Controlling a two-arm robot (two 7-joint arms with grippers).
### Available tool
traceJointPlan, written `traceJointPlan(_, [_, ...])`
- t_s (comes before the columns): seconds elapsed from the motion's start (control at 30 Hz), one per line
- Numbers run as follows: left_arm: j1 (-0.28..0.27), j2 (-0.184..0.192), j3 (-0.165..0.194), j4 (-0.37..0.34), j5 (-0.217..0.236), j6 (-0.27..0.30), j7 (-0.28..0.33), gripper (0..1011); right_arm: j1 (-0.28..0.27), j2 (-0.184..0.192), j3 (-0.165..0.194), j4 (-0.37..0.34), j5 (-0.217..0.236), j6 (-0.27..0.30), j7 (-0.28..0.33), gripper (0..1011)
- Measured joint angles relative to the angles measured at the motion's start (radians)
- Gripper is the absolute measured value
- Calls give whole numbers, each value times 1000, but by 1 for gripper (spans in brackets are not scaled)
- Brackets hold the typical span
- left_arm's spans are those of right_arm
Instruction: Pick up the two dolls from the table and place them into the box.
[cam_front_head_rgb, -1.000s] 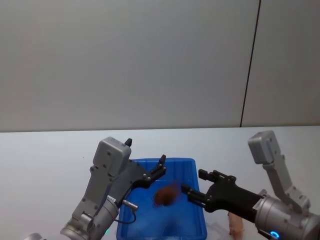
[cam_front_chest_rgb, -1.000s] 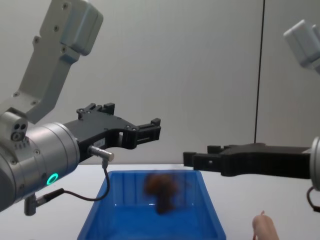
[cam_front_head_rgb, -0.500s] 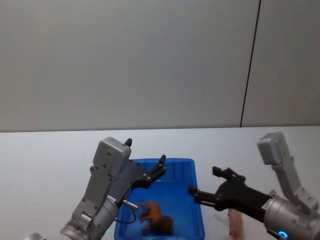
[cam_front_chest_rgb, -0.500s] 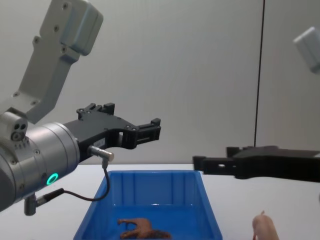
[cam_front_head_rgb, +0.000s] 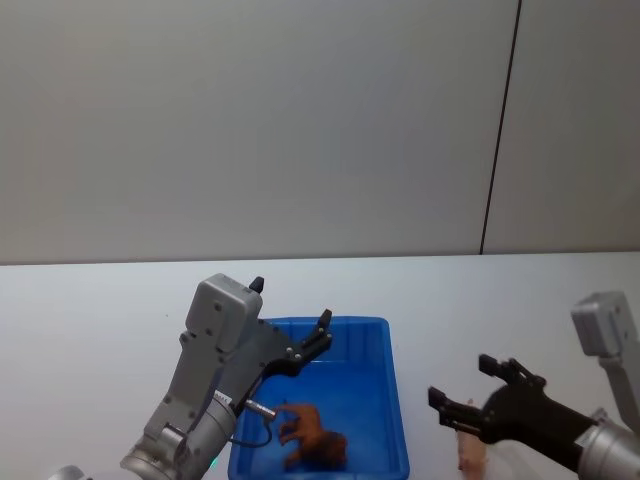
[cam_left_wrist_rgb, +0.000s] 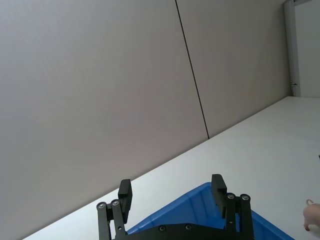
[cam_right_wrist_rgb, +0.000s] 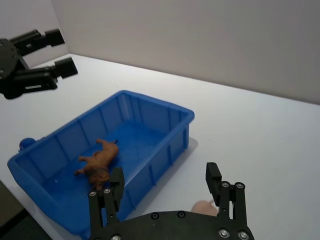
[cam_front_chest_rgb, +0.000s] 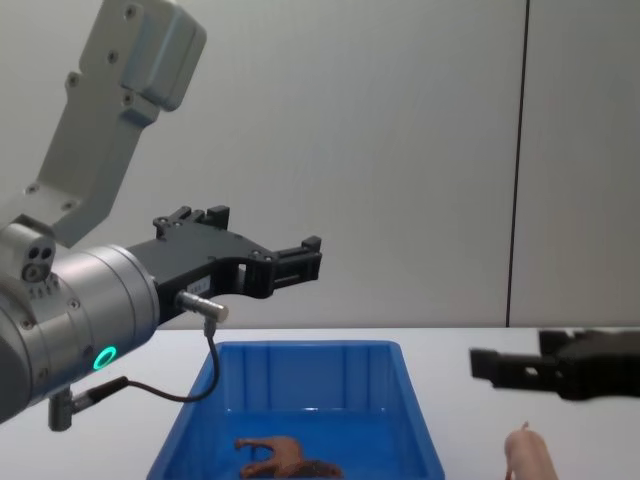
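Note:
The reddish-brown doll (cam_front_head_rgb: 312, 448) lies on its side on the floor of the blue box (cam_front_head_rgb: 370, 323), also seen in the right wrist view (cam_right_wrist_rgb: 97, 162) and chest view (cam_front_chest_rgb: 285, 458). The pale pink doll (cam_front_head_rgb: 470, 455) lies on the white table (cam_front_head_rgb: 90, 310) just right of the box. My right gripper (cam_front_head_rgb: 462, 382) hovers open and empty above the pink doll (cam_right_wrist_rgb: 206, 207). Over the box's left side, my left gripper (cam_front_head_rgb: 291, 300) hangs open with nothing in it.
A plain grey wall with a dark vertical seam (cam_front_head_rgb: 498, 130) stands behind the table. White tabletop stretches left, right and behind the box (cam_front_chest_rgb: 300, 346).
The brown doll fell from mid-air between the grippers onto the box floor. My right gripper drew back to the right, from over the box to above the pink doll. The left arm stayed still.

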Motion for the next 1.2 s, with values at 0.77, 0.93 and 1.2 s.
traceJointPlan(0.77, [0,0,0,0,0,0,0,1001,-92,40,-10,-6,-18,44,-64,1001])
traceJointPlan(0.93, [0,0,0,0,0,0,0,1001,-86,29,-18,14,-29,54,-74,1001])
traceJointPlan(1.2, [0,0,0,0,0,0,0,1001,-67,9,-29,49,-41,68,-88,901])
